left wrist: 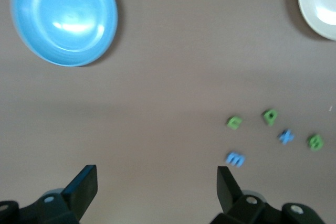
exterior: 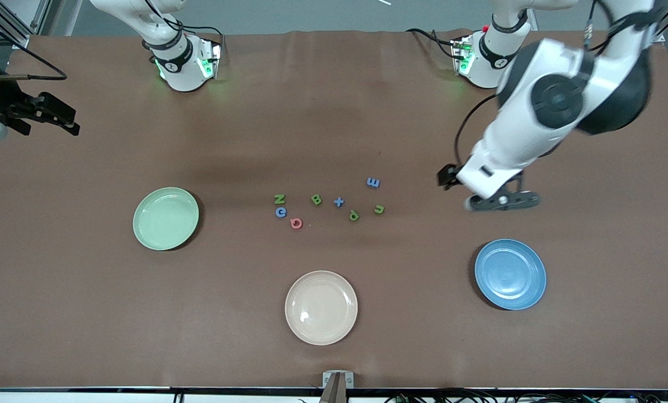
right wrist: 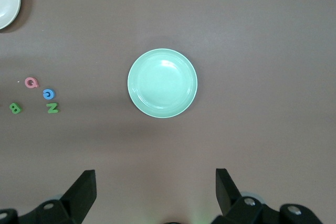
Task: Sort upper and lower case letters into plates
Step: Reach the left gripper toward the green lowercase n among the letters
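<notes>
Letters clustered mid-table between two plates; third plate nearer camera.

A brown table fills the view under even light, with grey floor along its top edge.

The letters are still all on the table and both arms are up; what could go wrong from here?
1. The letters are tiny and lie close together, so the open left tool may nudge a neighbour, as with the red one beside a blue one.
2. The beige plate lies nearer to the cluster than the green plate or blue plate; a letter could land there by mistake.
3. The right tool waits open at the table's edge.
</notes>
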Robot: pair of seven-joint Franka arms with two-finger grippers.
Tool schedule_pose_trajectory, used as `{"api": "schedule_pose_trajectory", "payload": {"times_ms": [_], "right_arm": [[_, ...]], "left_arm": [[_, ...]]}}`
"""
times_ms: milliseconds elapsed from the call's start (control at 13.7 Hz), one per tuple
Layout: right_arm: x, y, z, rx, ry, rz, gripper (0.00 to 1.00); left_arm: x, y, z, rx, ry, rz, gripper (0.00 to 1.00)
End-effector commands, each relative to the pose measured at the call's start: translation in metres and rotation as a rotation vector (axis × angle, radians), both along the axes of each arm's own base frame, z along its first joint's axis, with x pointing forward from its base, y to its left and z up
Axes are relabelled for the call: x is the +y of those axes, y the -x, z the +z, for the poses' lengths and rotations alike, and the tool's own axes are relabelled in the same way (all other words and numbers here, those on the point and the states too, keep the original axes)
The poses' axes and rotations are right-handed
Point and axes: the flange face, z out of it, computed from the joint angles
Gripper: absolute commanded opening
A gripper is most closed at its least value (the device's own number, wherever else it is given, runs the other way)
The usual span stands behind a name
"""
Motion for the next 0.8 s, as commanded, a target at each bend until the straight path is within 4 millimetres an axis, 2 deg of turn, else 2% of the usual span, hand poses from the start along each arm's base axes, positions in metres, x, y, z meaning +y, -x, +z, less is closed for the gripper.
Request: {"api": "schedule_pose_trajectory", "payload": {"times_ms": [0, 219, 437, 510, 656, 728], "right_arm": [[-0.002, 0.008, 0.006, -0.001, 0.012, 0.002, 1.0], [-0.003, 0.001, 0.011, -0.013, 0.011, -0.007, 1.0], [-0.004, -0.008, 0.0, -0.001, 0.012, -0.006, 1.0], [-0.005, -0.017, -0.015, 0.024, 0.012, -0.007, 1.0], [-0.01, -0.039, -0.04, 0.064, 0.011, -0.007, 1.0], [-0.02, -0.052, -0.064, 0.096, 0.002, -0.025, 1.0]], "left_arm": [[-0.031, 0.006, -0.05, -0.038, 0.002, 0.106, 1.0], [-0.067, 0.025, -0.111, -0.057, -0.022, 0.227, 1.0], [-0.1, 0.039, -0.167, -0.068, -0.044, 0.381, 0.97], [-0.109, 0.045, -0.182, -0.06, -0.041, 0.429, 0.94], [-0.113, 0.045, -0.202, -0.052, -0.027, 0.538, 0.92], [-0.116, 0.045, -0.209, -0.048, -0.025, 0.574, 0.9]]}}
